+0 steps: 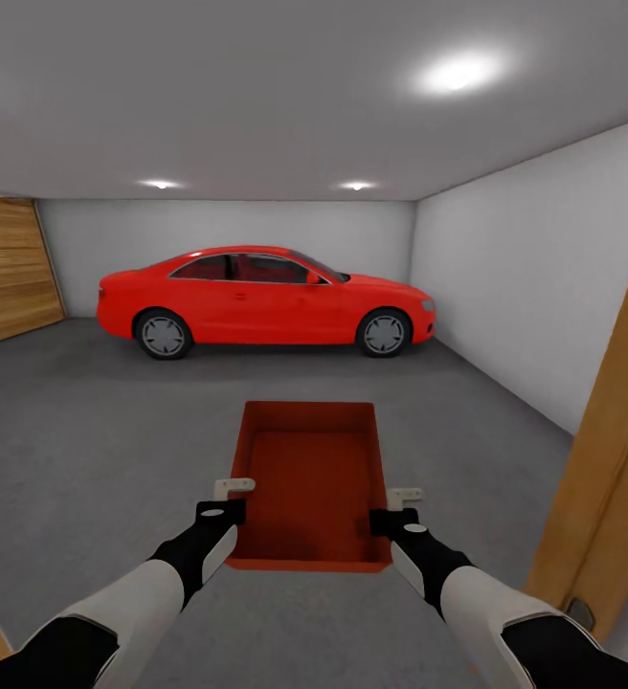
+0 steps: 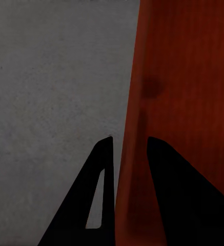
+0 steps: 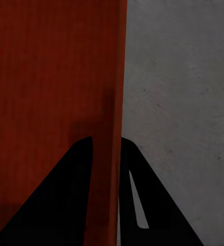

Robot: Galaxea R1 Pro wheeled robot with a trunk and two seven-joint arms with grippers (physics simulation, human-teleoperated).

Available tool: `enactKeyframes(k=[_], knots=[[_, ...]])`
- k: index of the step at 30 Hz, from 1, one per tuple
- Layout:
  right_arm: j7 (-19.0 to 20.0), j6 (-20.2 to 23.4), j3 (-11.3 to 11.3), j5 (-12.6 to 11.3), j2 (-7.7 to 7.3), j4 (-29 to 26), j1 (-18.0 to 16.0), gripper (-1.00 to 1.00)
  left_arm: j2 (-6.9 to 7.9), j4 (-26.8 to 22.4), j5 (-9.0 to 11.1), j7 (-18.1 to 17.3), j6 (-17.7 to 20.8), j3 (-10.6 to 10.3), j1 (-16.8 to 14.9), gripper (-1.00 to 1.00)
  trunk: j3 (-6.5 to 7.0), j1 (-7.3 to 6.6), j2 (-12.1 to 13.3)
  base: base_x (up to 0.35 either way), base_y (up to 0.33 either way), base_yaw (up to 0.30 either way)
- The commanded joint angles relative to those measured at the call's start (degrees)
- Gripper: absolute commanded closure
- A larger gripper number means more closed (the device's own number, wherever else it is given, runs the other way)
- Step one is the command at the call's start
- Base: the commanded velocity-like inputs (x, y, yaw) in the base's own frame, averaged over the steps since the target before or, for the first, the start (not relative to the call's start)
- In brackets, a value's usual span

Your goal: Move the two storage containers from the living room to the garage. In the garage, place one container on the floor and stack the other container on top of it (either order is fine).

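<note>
One orange-red open-topped storage container (image 1: 309,478) hangs in front of me above the garage's dark grey concrete floor (image 1: 84,431), carried between both arms. My left gripper (image 1: 233,500) is shut on its left wall, my right gripper (image 1: 400,509) on its right wall. The left wrist view has the two black fingers of the left gripper (image 2: 129,146) on either side of the thin container (image 2: 188,77) wall. In the right wrist view the right gripper (image 3: 106,143) clamps the opposite wall of the container (image 3: 50,61) the same way. The bin is empty inside.
A red car (image 1: 266,301) is parked across the far end. A pale grey wall (image 1: 525,277) runs along the right, and an orange wooden door (image 1: 611,478) stands close at my right. A wood-panelled garage door (image 1: 3,268) is at the far left. Concrete stretches between me and the car.
</note>
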Motion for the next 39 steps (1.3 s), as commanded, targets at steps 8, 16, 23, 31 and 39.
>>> enactKeyframes(k=[8,16,23,31,39], knots=[[-0.2,0.0,0.5,-1.4,-0.03,0.1,0.0,1.00,0.00,-0.7,-1.1,0.7,-0.8,1.4,-0.1,1.00,-0.10,0.01,-0.1,0.054,0.098,0.000],[-0.2,0.1,0.5,-1.4,-0.03,0.1,0.0,1.00,0.00,-0.9,-1.2,0.7,-0.8,1.4,-0.1,1.00,-0.10,0.01,-0.1,0.053,0.090,0.000],[-0.2,0.1,0.5,-1.4,-0.03,0.1,0.0,1.00,0.00,-0.9,-1.2,0.7,-0.9,1.3,-0.1,1.00,-0.10,0.01,-0.1,0.001,0.002,0.031],[-0.1,0.1,0.5,-1.3,-0.04,0.1,0.0,1.00,0.00,-0.9,-1.2,0.7,-0.9,1.3,-0.1,1.00,-0.10,0.01,-0.1,0.000,0.000,0.069],[-0.2,0.1,0.5,-1.3,-0.03,0.1,0.0,1.00,0.00,-0.8,-1.2,0.7,-0.9,1.3,-0.1,1.00,-0.10,0.01,-0.1,0.003,0.000,0.002]])
